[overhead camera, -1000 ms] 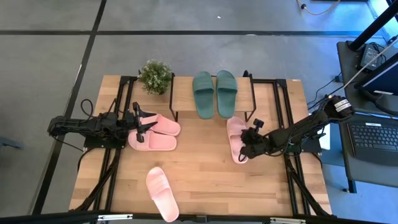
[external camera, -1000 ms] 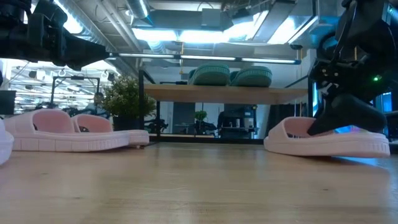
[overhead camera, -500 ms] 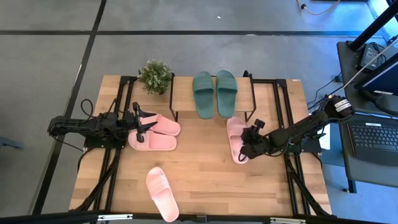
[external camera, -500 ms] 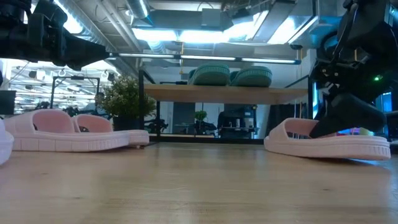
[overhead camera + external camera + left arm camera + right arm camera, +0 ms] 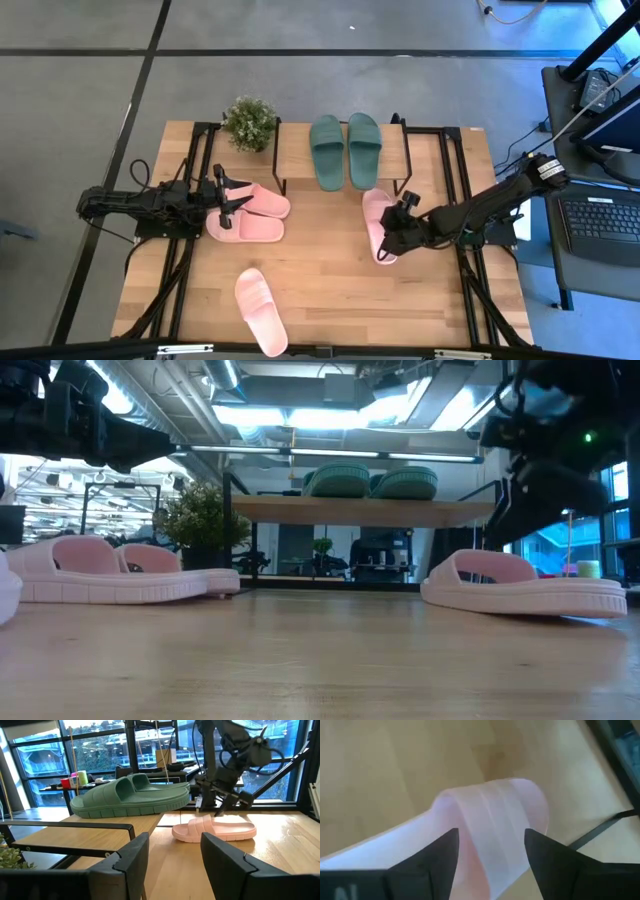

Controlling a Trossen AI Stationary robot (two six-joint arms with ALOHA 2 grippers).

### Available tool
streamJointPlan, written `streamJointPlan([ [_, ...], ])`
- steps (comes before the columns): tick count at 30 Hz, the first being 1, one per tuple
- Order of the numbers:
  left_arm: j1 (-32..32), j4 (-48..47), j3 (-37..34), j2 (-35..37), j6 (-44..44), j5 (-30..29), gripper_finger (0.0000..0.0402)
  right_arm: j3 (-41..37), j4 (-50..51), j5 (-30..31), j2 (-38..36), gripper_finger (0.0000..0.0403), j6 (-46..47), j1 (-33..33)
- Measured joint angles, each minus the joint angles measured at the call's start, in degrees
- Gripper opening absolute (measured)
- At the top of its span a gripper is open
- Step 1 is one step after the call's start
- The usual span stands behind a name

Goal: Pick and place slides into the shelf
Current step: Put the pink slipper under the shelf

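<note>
Pink strap fills my right wrist view: right gripper (image 5: 388,240) hovers over the lone pink slide (image 5: 377,222), fingers spread wide to either side of its strap, not touching. Shelf (image 5: 300,150) sits at its eleven o'clock, carrying the green pair (image 5: 345,148). Left gripper (image 5: 228,200) waits, fingers parted, above the pink pair (image 5: 250,214).
</note>
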State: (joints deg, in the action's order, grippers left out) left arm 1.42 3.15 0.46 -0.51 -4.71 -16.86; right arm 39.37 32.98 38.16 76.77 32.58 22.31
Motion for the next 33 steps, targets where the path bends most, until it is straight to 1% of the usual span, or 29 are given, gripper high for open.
streamJointPlan([
  [2,0.0,0.0,0.0,0.0,0.0,0.0,0.0173,2.5,2.2,-3.9,0.0,0.0226,0.4,0.0],
  [3,0.0,0.0,0.0,0.0,0.0,0.0,0.0173,3.6,2.4,-7.0,0.0,0.0226,1.0,0.0],
  [4,0.0,0.0,0.0,0.0,0.0,0.0,0.0173,4.6,2.4,-11.4,0.0,0.0226,1.9,0.0],
  [6,0.0,0.0,0.0,0.0,0.0,0.0,0.0173,5.9,2.0,-23.9,0.0,0.0226,2.8,0.0],
  [8,0.0,0.0,0.0,0.0,0.0,0.0,0.0173,5.7,0.5,-34.3,0.0,0.0226,3.2,0.5],
  [10,0.0,0.0,0.0,0.0,0.0,0.0,0.0173,5.1,-0.4,-40.0,0.0,0.0226,3.4,1.4],
  [11,0.0,0.0,0.0,0.0,0.0,0.0,0.0173,4.7,-0.5,-41.2,0.0,0.0226,3.5,2.0],
  [15,0.0,0.0,0.0,0.0,0.0,0.0,0.0173,4.3,-1.8,-41.3,0.0,0.0226,6.2,4.0],
  [21,0.0,0.0,0.0,0.0,0.0,0.0,0.0173,4.3,-9.4,-41.3,0.0,0.0226,6.0,5.4],
  [24,0.0,0.0,0.0,0.0,-0.2,0.0,0.0173,4.3,-9.5,-41.3,0.4,0.0226,6.2,5.8],
  [30,0.0,0.0,0.0,0.0,-0.4,0.0,0.0173,4.3,-10.0,-41.6,6.1,0.0226,6.2,6.0],
  [33,0.0,0.0,0.0,0.0,-0.4,0.0,0.0173,4.3,-12.0,-44.4,9.4,0.0226,6.1,6.0],
])
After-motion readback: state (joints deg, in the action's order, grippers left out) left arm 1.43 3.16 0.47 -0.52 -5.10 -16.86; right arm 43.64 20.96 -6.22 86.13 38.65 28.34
